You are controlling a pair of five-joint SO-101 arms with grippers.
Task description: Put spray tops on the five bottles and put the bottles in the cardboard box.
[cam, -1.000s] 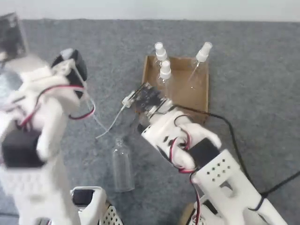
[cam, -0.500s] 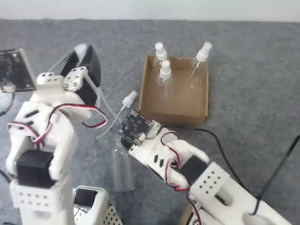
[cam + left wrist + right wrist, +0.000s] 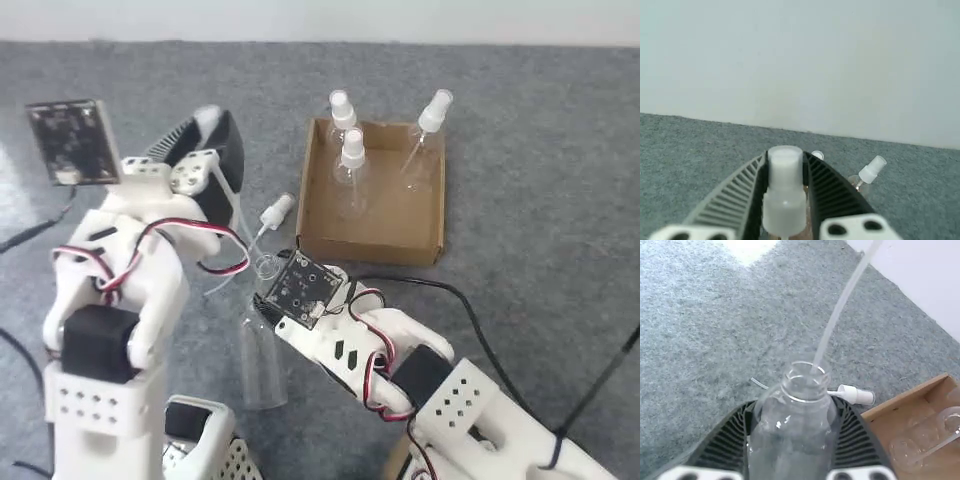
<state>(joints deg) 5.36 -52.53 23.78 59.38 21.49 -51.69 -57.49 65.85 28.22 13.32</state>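
Tube [image 3: 842, 305] of white plastic spray top [image 3: 785, 197], pinched in left gripper [image 3: 785, 162], reaches mouth of clear plastic bottle [image 3: 792, 440] clamped in right gripper [image 3: 792, 410].

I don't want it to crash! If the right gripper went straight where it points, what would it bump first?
Likely the tube, which dips into the mouth of the bottle in the right gripper. Beyond lies a loose top, then the box; depth is unclear.
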